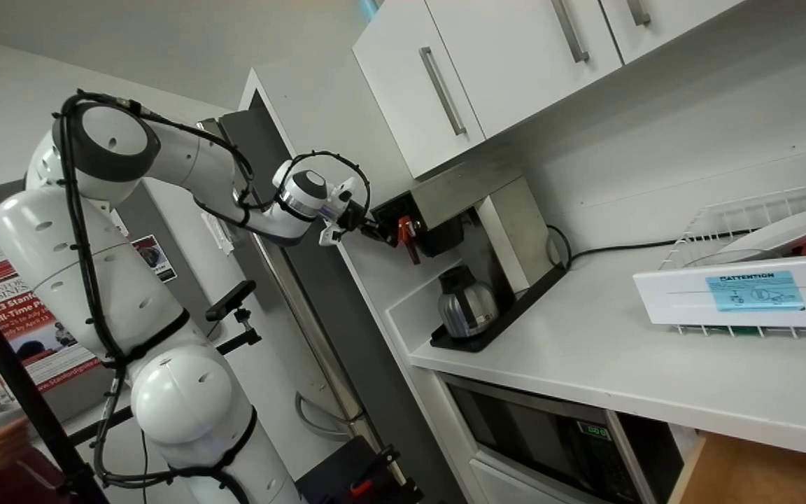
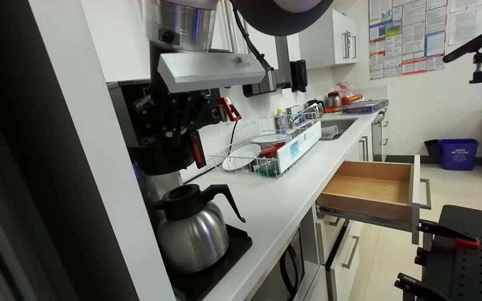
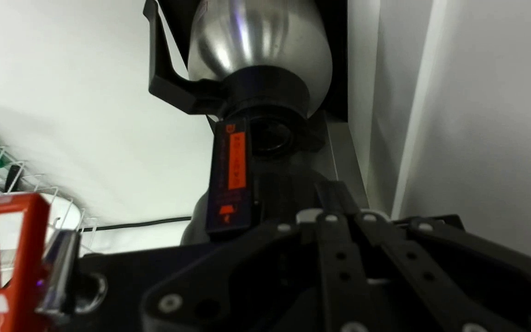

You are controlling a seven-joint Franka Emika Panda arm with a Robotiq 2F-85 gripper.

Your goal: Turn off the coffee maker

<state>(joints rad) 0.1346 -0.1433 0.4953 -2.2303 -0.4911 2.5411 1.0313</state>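
Observation:
The coffee maker is a boxy steel machine with a black front, on the counter below the cabinets. Its black front panel is partly behind my gripper in an exterior view. A steel carafe with a black lid and handle stands on its base; it also shows in the wrist view. My gripper is at the upper front of the machine. In the wrist view its fingertips are together with nothing between them. Whether they touch the panel, I cannot tell. The switch is not visible.
A red tap lever and a black handle with an orange label stick out beside my gripper. A tall white side panel is close on the other side. A dish rack stands farther along the counter. A drawer is open.

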